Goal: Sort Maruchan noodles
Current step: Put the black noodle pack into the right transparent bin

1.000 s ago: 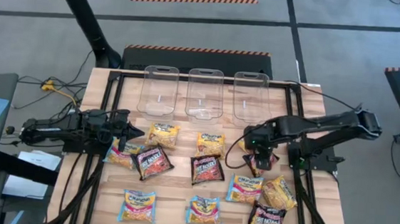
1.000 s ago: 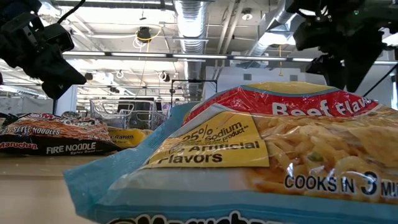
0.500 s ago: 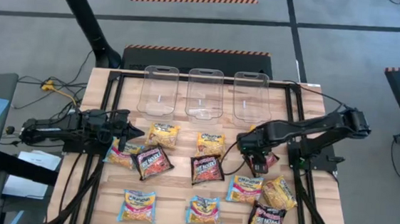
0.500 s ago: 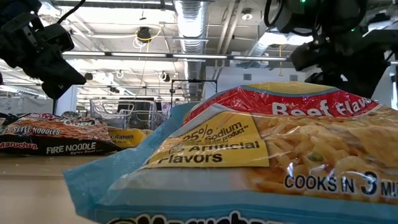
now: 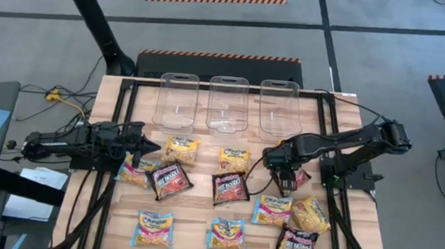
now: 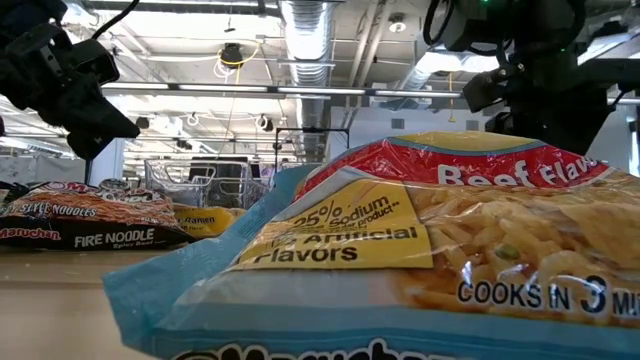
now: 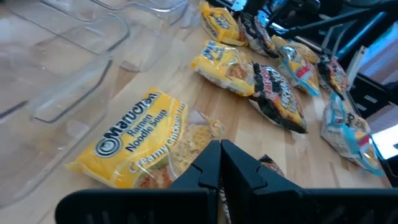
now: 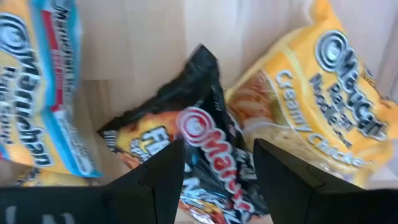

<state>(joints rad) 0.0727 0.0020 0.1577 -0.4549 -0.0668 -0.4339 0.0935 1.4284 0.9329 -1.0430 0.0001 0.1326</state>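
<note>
Closest to you in the low view lies a crinkly light-blue-and-yellow beef ramen packet (image 6: 420, 250) at the counter's front edge; it fills that view, so don't lean on it to judge the grasp.

Your right gripper (image 8: 214, 163) hangs over a black-red crinkly noodle packet (image 8: 199, 140), jaws spread and released either side of it, holding nothing yet. In the high view that right gripper (image 5: 285, 176) sits right of centre, in front of the clear bins. A yellow creamy-chicken packet (image 8: 311, 109) lies touching or overlapping the black-red one on one side, and a light-blue packet (image 8: 37, 106) lies just beside it on the other. Close carelessly and you may pinch the yellow packet's edge too, or the slick film may slide out.

The left gripper (image 7: 219, 163) waits at the counter's left, jaws clenched together and empty, over another yellow flat packet (image 7: 140, 140).

Farthest back stand three clear plastic bins (image 5: 226, 102), all looking empty; the sorting is barely begun, and a wrong first bin would muddle the rest. The remaining packets lie scattered across the wooden counter (image 5: 192, 210).
</note>
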